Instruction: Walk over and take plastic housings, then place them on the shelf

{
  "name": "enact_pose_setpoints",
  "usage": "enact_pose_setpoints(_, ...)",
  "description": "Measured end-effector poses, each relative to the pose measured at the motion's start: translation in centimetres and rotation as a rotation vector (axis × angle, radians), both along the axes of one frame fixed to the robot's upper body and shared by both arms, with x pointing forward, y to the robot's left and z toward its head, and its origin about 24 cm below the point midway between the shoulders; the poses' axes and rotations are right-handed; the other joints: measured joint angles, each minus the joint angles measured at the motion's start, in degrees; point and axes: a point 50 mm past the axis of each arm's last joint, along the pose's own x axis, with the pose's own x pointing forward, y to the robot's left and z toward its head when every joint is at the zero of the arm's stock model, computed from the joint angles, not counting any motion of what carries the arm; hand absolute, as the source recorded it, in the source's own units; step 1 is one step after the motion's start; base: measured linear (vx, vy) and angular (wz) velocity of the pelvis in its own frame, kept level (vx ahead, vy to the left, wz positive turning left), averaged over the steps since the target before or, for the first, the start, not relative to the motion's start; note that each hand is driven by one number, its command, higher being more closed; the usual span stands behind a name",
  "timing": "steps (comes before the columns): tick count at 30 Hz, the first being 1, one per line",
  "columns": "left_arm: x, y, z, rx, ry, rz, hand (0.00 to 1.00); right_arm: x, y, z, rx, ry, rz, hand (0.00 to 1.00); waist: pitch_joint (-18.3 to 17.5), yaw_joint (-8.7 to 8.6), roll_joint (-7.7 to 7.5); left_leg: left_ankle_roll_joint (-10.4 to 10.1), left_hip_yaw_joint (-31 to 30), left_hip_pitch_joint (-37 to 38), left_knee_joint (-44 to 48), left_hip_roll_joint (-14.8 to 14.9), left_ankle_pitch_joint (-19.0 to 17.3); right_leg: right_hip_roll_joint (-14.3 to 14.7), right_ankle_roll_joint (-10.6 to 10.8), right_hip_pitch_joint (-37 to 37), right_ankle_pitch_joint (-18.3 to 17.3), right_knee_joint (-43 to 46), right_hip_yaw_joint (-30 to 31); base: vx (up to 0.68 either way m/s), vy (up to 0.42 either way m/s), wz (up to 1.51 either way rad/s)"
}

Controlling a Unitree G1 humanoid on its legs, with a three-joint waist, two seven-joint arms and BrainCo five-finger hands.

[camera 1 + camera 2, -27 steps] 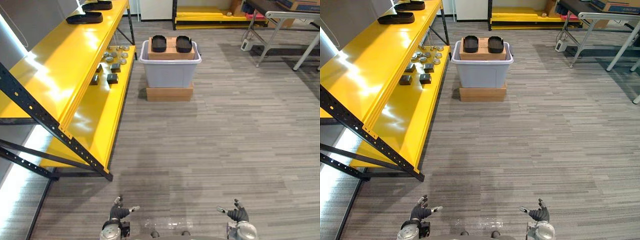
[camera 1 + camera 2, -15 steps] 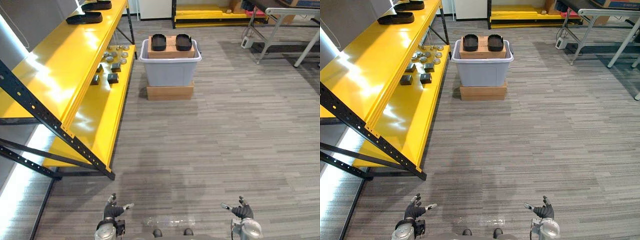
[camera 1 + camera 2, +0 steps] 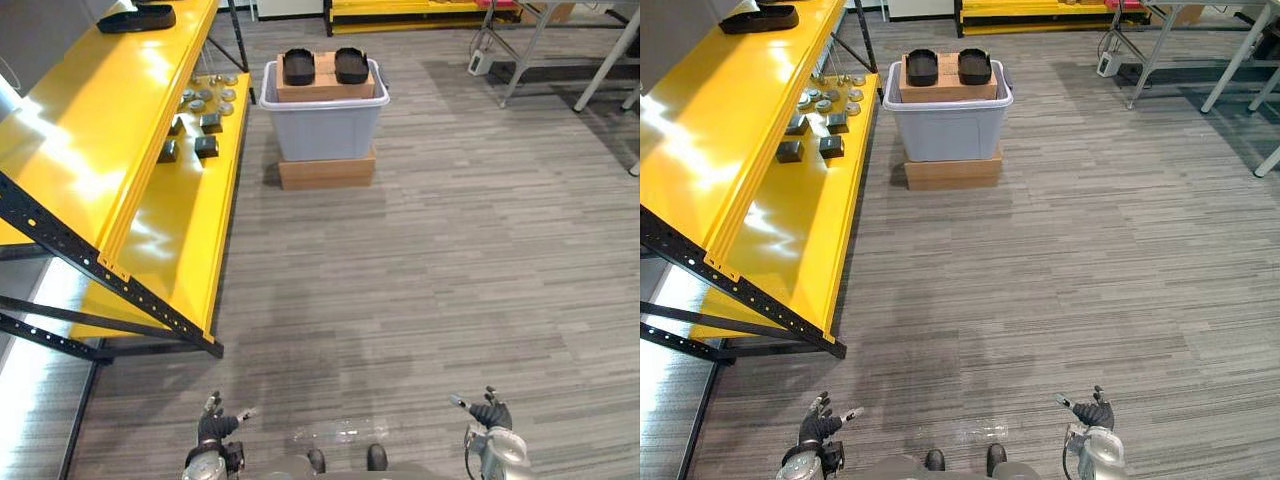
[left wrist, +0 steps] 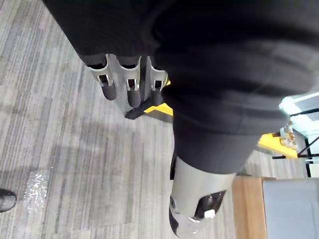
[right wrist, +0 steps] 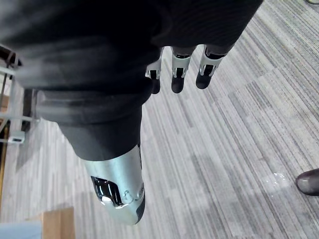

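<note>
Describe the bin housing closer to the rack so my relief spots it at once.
Beside the yellow shelf stands a grey bin with a cardboard box in its top. Two black oval housings lie side by side on that box. Yours is the left housing, nearer the shelf than the right housing.

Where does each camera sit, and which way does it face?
Left eye view: head, facing down at yellow shelf, grey bin; left hand, right hand low.
Right eye view: beside it; shares that scene and both hands.
Left wrist view: along the left hand, at floor.
Right wrist view: along the right hand, at floor.
</note>
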Motion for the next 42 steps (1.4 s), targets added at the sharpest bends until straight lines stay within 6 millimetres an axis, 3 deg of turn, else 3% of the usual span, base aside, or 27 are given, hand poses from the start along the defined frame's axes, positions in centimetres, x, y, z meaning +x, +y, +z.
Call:
enact_pose_setpoints(2,0.3,0.0,0.3,0.003,-0.018,-0.003,0.00,0.4,1.0,0.2,0.026,-0.032,-0.001,0.00,1.8,-0.06,-1.06,1.0,0.1,2.4,1.4,-0.9,-2.6,-1.5,0.3,-7.4,-2.5,17.9,-2.0,0.21,0.103,0.03)
enact_pose_setpoints(3,0.3,0.0,0.3,0.003,-0.018,-0.001,0.00,0.3,1.3,0.2,0.031,-0.033,0.002,0.00,2.1,0.03,-1.32,1.2,0.1,3.4,1.5,-1.2,-3.5,-2.2,0.1,-9.0,-3.7,20.3,-3.7,0.31,0.087,-0.02)
enact_pose_setpoints(6,0.3,-0.1,0.3,0.005,-0.015,0.012,0.00,1.0,1.8,0.4,0.030,-0.043,0.042,0.00,2.4,-0.04,-1.47,0.7,-0.6,6.8,-0.2,-0.5,-5.6,-2.4,-0.7,-14.3,-4.5,17.1,-8.4,0.32,0.024,0.05)
enact_pose_setpoints(8,1.2,-0.4,0.5,-0.005,-0.039,0.008,0.00,1.6,1.5,0.7,0.019,-0.057,0.047,0.00,3.3,-0.25,-0.13,0.0,-1.5,10.1,-3.5,1.8,-5.8,-0.3,-1.7,-17.5,-2.6,10.1,-10.9,0.49,-0.042,0.20)
enact_pose_setpoints(9,1.9,-0.8,0.7,-0.015,-0.057,0.006,0.00,1.9,1.2,0.9,0.008,-0.065,0.050,0.00,3.7,-0.57,0.53,-1.4,-2.0,12.3,-6.1,3.6,-5.5,1.2,-2.6,-19.7,1.7,3.8,-12.0,0.54,-0.081,0.31)
enact_pose_setpoints(11,2.5,-0.3,1.0,0.005,-0.071,-0.001,0.00,2.0,1.0,1.0,0.002,-0.066,0.048,0.00,3.7,-1.65,-0.65,-3.6,-4.4,14.7,-8.1,3.4,-4.6,0.8,-4.0,-21.4,10.6,-6.9,-12.1,0.60,-0.135,0.60)
enact_pose_setpoints(12,2.5,-0.4,1.0,0.005,-0.071,-0.002,0.00,1.7,0.7,0.9,-0.008,-0.056,0.043,0.00,3.3,-2.85,-1.17,-4.8,-6.7,16.7,-7.9,4.2,-5.3,0.4,-7.6,-21.0,21.0,-7.4,-12.3,0.54,-0.170,0.52)
enact_pose_setpoints(13,2.6,-0.8,0.8,-0.010,-0.067,0.001,0.00,1.8,0.3,1.1,-0.019,-0.056,0.044,0.00,3.3,-2.94,0.67,-5.1,-7.7,16.9,-7.2,5.8,-5.3,1.7,-8.8,-21.5,19.6,-5.5,-13.7,0.79,-0.267,0.43)
enact_pose_setpoints(14,2.9,-0.9,0.8,-0.016,-0.067,0.004,0.00,2.7,0.5,1.5,-0.017,-0.083,0.048,0.00,3.1,-3.29,1.24,-9.4,-8.6,14.6,-3.5,6.9,-2.6,2.0,-10.4,-21.9,16.2,-2.4,-14.4,0.78,-0.288,0.08)
enact_pose_setpoints(16,2.8,-1.4,0.6,-0.034,-0.060,0.014,0.00,2.8,0.7,1.5,-0.011,-0.088,0.055,0.00,3.1,-3.08,1.23,-8.1,-9.7,11.6,6.9,6.2,6.0,2.6,-11.6,-18.4,12.3,-1.4,-15.0,0.65,-0.244,0.14)
enact_pose_setpoints(17,2.4,-1.8,0.3,-0.046,-0.051,0.022,0.00,2.6,0.9,1.3,-0.008,-0.082,0.060,0.00,3.2,-2.97,1.18,-7.4,-10.3,8.9,16.6,6.1,14.0,3.3,-11.8,-13.0,10.4,-3.5,-14.9,0.64,-0.227,0.22)
enact_pose_setpoints(19,2.1,-1.8,0.3,-0.046,-0.053,0.026,0.00,2.6,1.9,1.2,0.005,-0.087,0.080,0.00,3.5,-2.39,0.65,-6.6,-7.6,2.7,33.4,8.7,14.3,5.2,-12.6,-4.6,9.0,-8.4,-14.4,0.64,-0.225,0.08)
enact_pose_setpoints(21,2.0,-2.0,0.2,-0.058,-0.051,0.029,0.00,2.8,2.8,1.1,0.033,-0.108,0.076,0.00,3.6,0.21,-0.60,-3.9,-2.5,-7.2,43.2,10.6,10.4,6.1,-13.3,3.4,8.6,-14.4,-12.2,0.45,-0.137,-0.24)
enact_pose_setpoints(23,1.6,-2.3,0.1,-0.068,-0.049,0.032,0.00,2.9,3.0,1.1,0.044,-0.112,0.072,0.00,3.6,0.66,-0.48,-3.9,-0.8,-13.7,40.8,9.4,7.0,6.1,-13.2,8.2,8.1,-18.2,-11.5,0.40,-0.066,-0.11)
enact_pose_setpoints(26,1.3,-2.5,0.1,-0.071,-0.048,0.028,0.00,2.8,3.0,1.1,0.046,-0.108,0.070,0.00,3.8,1.89,-0.18,-4.0,1.4,-18.4,24.8,6.6,4.4,5.8,-12.4,13.7,5.9,-21.0,-10.0,0.38,0.011,-0.14)
enact_pose_setpoints(28,1.0,-2.7,0.1,-0.080,-0.044,0.033,0.00,2.6,2.7,1.0,0.046,-0.106,0.046,0.00,3.9,2.40,0.09,-6.4,2.2,-19.1,5.7,3.7,7.0,5.2,-11.4,17.2,3.5,-22.1,-9.3,0.40,0.079,-0.10)
enact_pose_setpoints(29,0.9,-2.9,0.0,-0.086,-0.041,0.034,0.00,2.4,2.3,1.0,0.039,-0.103,0.025,0.00,3.7,3.12,0.02,-6.5,2.1,-18.9,-1.3,2.7,10.5,5.1,-10.9,17.9,2.3,-22.6,-8.6,0.41,0.132,-0.41)
enact_pose_setpoints(30,0.7,-2.9,-0.1,-0.087,-0.033,0.038,0.00,2.3,2.3,0.7,0.042,-0.085,0.018,0.00,3.0,3.86,-0.19,-3.4,1.8,-18.7,-2.0,1.3,15.1,4.1,-9.7,19.1,0.3,-22.4,-7.1,0.44,0.147,-0.43)
enact_pose_setpoints(31,0.3,-2.7,-0.3,-0.086,-0.022,0.046,0.00,2.1,2.4,0.5,0.047,-0.074,0.019,0.00,2.0,3.99,-1.14,-0.4,2.0,-18.6,-1.8,0.2,17.2,2.9,-8.6,19.3,-1.2,-21.6,-6.4,0.53,0.152,-0.40)
enact_pose_setpoints(32,0.2,-2.6,-0.3,-0.087,-0.019,0.056,0.00,1.7,2.5,0.3,0.051,-0.061,0.016,0.00,1.6,4.26,-2.05,1.0,3.2,-18.7,-0.6,-0.6,16.6,1.5,-7.3,19.1,-2.5,-19.7,-6.0,0.62,0.139,-0.24)
enact_pose_setpoints(34,0.3,-3.0,-0.3,-0.100,-0.021,0.065,0.00,1.4,2.5,0.1,0.054,-0.052,0.010,0.00,1.4,4.65,-2.66,2.2,5.0,-16.6,1.2,-1.5,13.1,-0.7,-5.0,17.3,-3.7,-11.3,-5.7,0.74,0.183,-0.23)
enact_pose_setpoints(35,0.3,-3.0,-0.3,-0.099,-0.020,0.060,0.00,1.0,2.6,0.0,0.062,-0.044,0.001,0.00,1.4,4.43,-2.77,2.6,5.2,-13.6,1.4,-2.4,11.0,-1.6,-2.8,14.5,-3.9,0.0,-5.5,0.69,0.210,-0.12)
enact_pose_setpoints(36,0.5,-3.0,-0.2,-0.096,-0.026,0.055,0.00,0.7,2.9,-0.2,0.072,-0.039,-0.006,0.00,1.4,3.73,-2.82,3.1,4.9,-10.1,1.6,-3.0,8.7,-3.0,1.5,9.6,-1.7,14.9,-4.5,0.55,0.168,-0.03)
enact_pose_setpoints(37,0.7,-3.0,-0.2,-0.096,-0.029,0.050,0.00,0.5,3.0,-0.3,0.076,-0.039,-0.005,0.00,1.4,3.31,-2.82,3.3,4.6,-8.2,1.7,-3.2,7.4,-3.5,2.6,7.3,-0.9,22.4,-4.2,0.52,0.134,0.05)
enact_pose_setpoints(39,1.3,-3.1,0.1,-0.090,-0.041,0.030,0.00,-0.1,3.7,-0.4,0.091,-0.032,0.002,0.00,1.5,3.00,-2.82,3.6,4.3,0.4,0.2,-3.5,4.6,-5.9,0.5,-0.5,-1.8,38.9,-5.8,0.47,0.093,-0.01)
enact_pose_setpoints(41,1.9,-3.2,0.3,-0.092,-0.059,0.023,0.00,-0.5,4.0,-0.5,0.098,-0.034,-0.001,0.00,0.9,2.31,-2.33,3.3,2.3,5.1,-2.5,-2.7,2.8,-7.0,-1.8,-5.2,-3.2,37.7,-9.8,0.39,0.046,0.27)
enact_pose_setpoints(42,2.1,-3.1,0.4,-0.090,-0.067,0.021,0.00,-0.7,4.3,-0.5,0.107,-0.033,-0.003,0.00,0.7,1.66,-2.60,2.7,1.6,6.8,-3.6,-2.1,1.6,-7.4,-1.8,-8.1,-3.3,33.8,-11.9,0.36,0.012,0.33)
